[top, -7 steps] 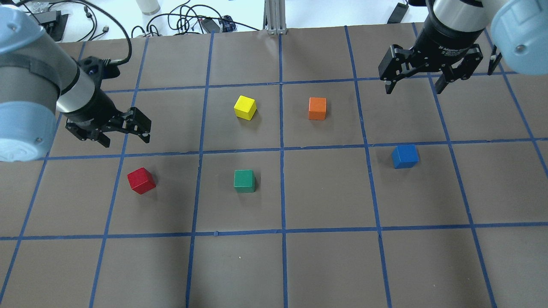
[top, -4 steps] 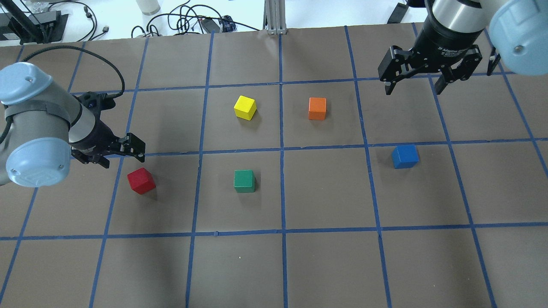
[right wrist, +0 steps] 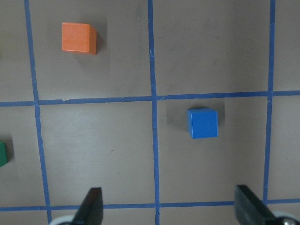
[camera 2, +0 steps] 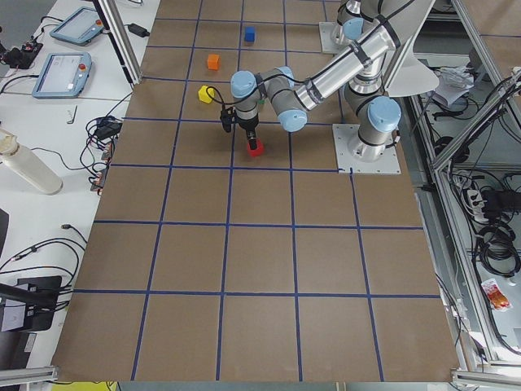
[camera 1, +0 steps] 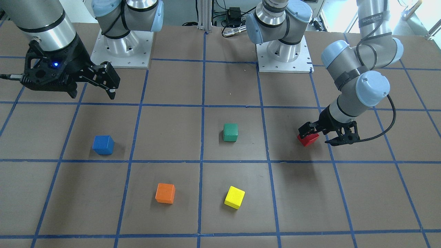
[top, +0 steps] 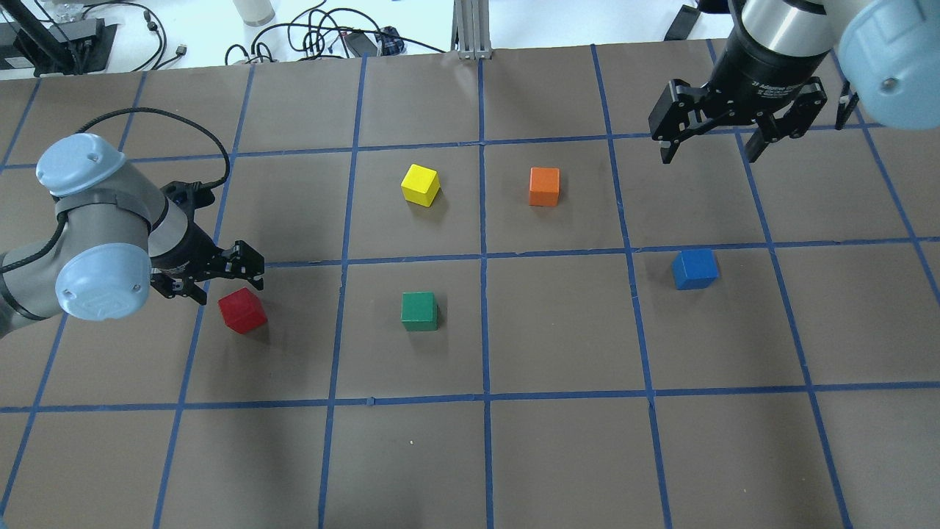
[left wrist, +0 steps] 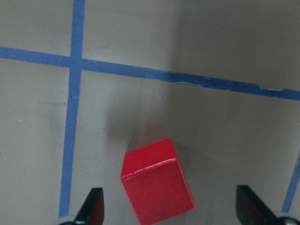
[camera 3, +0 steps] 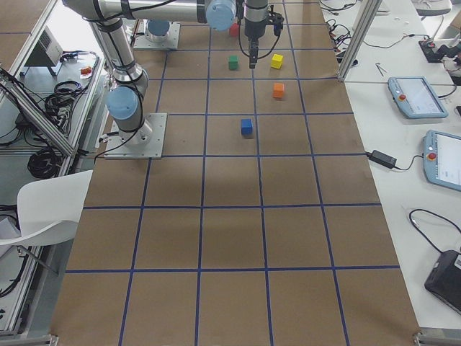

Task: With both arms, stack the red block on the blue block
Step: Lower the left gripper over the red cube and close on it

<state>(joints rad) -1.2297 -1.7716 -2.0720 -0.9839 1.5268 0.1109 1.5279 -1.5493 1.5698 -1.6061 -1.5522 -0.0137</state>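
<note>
The red block (top: 242,311) sits on the desk (top: 558,455) at mid-left of the overhead view. The left end effector (top: 229,291) is released, its fingers spread above the block without touching it. The block looks like a light, rigid, matte cube that is unlikely to slip or crush, and is best pinched on two opposite flat faces. It lies skewed to the fingers, so squaring the wrist first seems wise. The blue block (top: 695,269) lies at mid-right, and the right end effector (top: 711,156) hangs released at upper right.
</note>
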